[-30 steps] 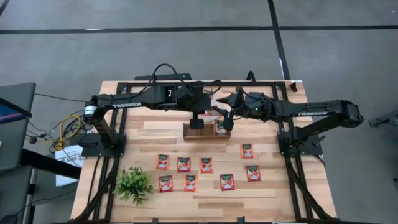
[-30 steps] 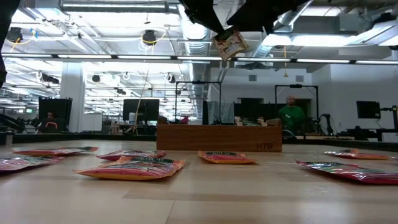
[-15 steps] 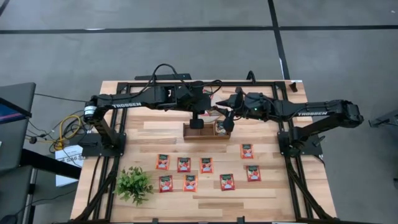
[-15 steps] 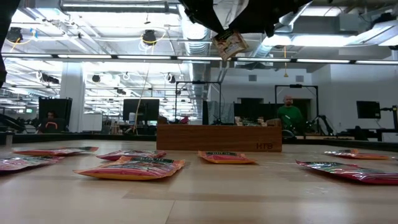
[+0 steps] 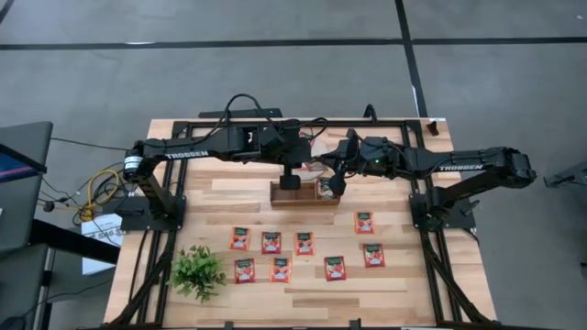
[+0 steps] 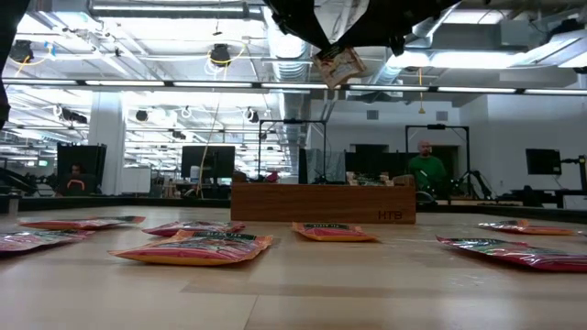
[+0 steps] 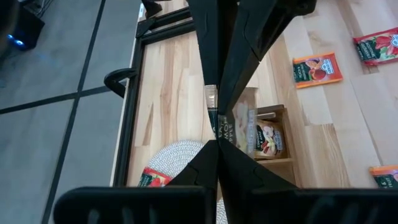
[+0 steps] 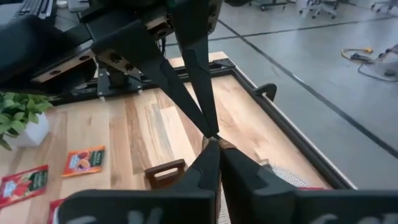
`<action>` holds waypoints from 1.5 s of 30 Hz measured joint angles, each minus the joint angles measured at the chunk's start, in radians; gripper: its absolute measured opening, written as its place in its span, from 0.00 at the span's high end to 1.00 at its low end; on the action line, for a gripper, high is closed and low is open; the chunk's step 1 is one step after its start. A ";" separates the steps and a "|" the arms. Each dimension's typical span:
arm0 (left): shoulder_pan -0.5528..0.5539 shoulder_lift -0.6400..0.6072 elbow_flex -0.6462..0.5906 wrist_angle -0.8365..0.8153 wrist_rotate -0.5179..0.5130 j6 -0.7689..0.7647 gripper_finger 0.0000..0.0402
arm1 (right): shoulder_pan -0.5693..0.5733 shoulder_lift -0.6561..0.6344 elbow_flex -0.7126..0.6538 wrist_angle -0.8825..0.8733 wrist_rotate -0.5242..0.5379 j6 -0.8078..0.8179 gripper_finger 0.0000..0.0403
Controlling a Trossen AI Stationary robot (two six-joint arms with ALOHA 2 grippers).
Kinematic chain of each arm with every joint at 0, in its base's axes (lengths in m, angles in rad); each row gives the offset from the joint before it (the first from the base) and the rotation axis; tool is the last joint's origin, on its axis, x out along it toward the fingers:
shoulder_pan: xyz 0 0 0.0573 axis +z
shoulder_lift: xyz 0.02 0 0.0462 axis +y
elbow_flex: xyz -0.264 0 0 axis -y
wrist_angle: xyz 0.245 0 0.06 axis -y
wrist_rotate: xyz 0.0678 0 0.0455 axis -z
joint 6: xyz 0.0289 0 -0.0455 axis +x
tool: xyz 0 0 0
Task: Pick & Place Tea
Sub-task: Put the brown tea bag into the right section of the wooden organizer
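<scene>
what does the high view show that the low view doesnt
Only the high view shows the small green potted plant, the black frame around the pale wooden table, and both dark arms whole, meeting above the tray.

Only the low view shows the room behind, with a person in green, and a pale tea sachet hanging under the hands.

Both show the long brown wooden tray and red-orange square tea sachets lying flat.
</scene>
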 joint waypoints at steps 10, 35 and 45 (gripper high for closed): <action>0.000 0.000 -0.001 0.020 -0.012 -0.011 1.00 | -0.012 -0.001 0.000 -0.009 0.000 0.076 1.00; 0.005 -0.014 0.000 -0.062 -0.276 0.005 0.72 | -0.013 0.000 -0.009 -0.104 0.071 0.105 1.00; 0.120 -0.019 -0.036 -0.384 -0.129 -0.181 0.71 | 0.031 0.000 -0.155 -0.035 0.082 0.232 1.00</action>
